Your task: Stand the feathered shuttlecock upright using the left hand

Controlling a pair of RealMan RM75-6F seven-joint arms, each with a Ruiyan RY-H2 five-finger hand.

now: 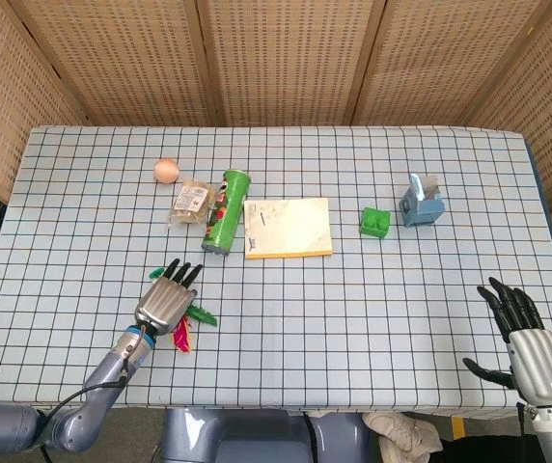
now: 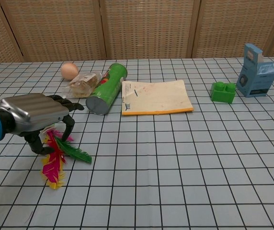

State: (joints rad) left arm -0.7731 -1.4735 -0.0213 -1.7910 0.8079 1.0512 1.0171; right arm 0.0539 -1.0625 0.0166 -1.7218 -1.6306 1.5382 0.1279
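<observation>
The feathered shuttlecock (image 1: 181, 333) (image 2: 55, 158) lies flat on the checked tablecloth near the front left, its pink, yellow and green feathers pointing toward the table's front edge. My left hand (image 1: 167, 302) (image 2: 34, 114) arches over its base end, fingers apart and curved down around it; the base itself is hidden under the hand. The feathers still rest on the cloth. My right hand (image 1: 522, 338) hangs at the front right corner, fingers spread and holding nothing; only the head view shows it.
A green chip can (image 1: 226, 211) (image 2: 106, 88) lies on its side just beyond the left hand, beside a yellow notepad (image 1: 287, 228). A snack packet (image 1: 192, 198) and an orange ball (image 1: 166, 170) sit further back. A green block (image 1: 375, 222) and a blue box (image 1: 421, 201) stand to the right.
</observation>
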